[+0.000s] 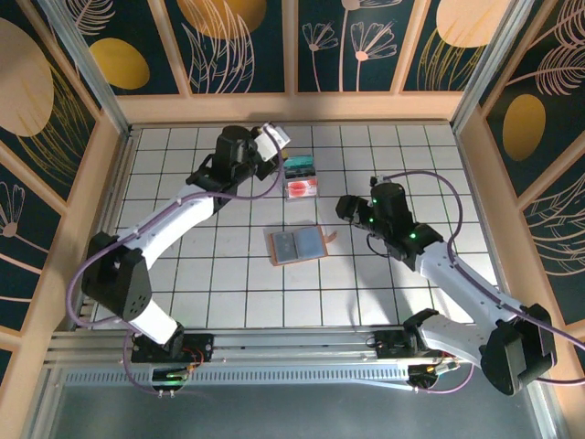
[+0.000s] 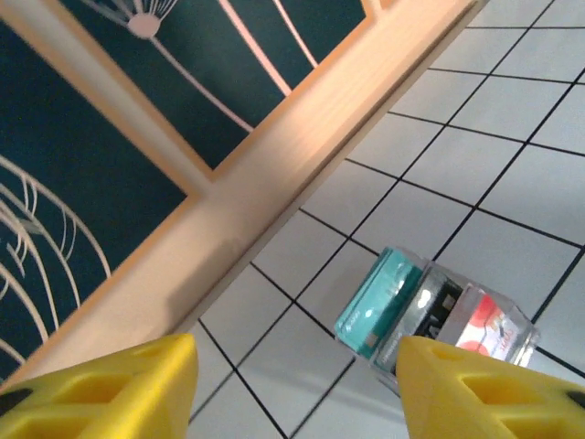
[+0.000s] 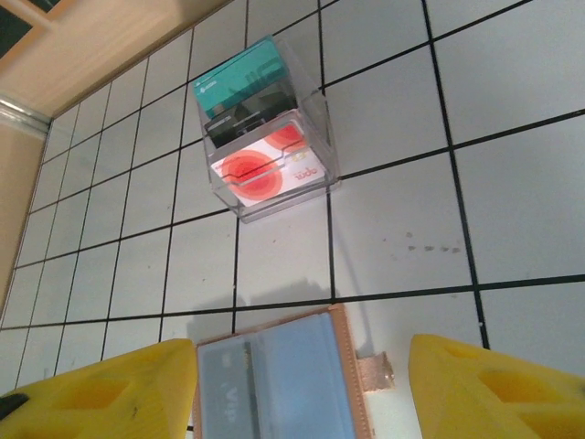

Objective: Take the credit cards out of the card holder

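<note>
Here, card holder (image 3: 274,384) open, credit cards (image 3: 260,169) in clear box (image 3: 274,205), left jaws spread, right jaws spread, lettering unreadable.

The card holder (image 1: 298,245) lies open and flat near the middle of the table (image 1: 247,306). Its blue-grey inside faces up inside a tan leather rim, and its small strap tab (image 3: 373,370) sticks out to the right. Farther back, apart from it, a clear box (image 3: 322,137) holds three cards. The teal-green card (image 3: 239,78) stands tilted at the far end, the pale card (image 3: 265,169) with red circles leans at the near end, and a dark card sits between them.
</note>
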Motion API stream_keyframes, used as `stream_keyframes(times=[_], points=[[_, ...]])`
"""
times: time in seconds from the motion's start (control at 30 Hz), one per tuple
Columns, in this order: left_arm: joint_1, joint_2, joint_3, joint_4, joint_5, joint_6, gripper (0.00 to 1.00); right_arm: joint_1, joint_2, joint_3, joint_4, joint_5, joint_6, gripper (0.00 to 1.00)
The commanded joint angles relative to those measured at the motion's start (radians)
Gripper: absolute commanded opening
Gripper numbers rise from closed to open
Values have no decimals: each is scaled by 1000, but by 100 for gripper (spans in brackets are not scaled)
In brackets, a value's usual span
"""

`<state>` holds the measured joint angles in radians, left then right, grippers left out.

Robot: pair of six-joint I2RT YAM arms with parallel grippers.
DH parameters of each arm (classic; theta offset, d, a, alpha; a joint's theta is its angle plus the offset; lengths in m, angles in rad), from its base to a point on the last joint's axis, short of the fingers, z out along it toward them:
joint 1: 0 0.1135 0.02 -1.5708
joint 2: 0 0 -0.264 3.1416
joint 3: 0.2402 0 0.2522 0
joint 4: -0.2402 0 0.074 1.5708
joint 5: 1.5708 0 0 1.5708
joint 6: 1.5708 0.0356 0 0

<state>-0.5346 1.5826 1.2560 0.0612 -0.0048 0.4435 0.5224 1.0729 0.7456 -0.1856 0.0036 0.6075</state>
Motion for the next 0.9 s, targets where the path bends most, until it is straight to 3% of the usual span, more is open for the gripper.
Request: stream_keyframes(times=[0.0,0.07,0.57,0.87], points=[[7,-86,-107,78,-85,-190,67,38,28,47,-21,49,-13,63],[6,-138,-172,92,-116,-270,98,65,51,60,-32,68,-20,63],[7,-543,-629,28,-498,-912,99,297,394,235,-96,120,-101,58],[8,-705,-806,-40,-491,-1137,99,416,617,388,-168,135,-156,53]])
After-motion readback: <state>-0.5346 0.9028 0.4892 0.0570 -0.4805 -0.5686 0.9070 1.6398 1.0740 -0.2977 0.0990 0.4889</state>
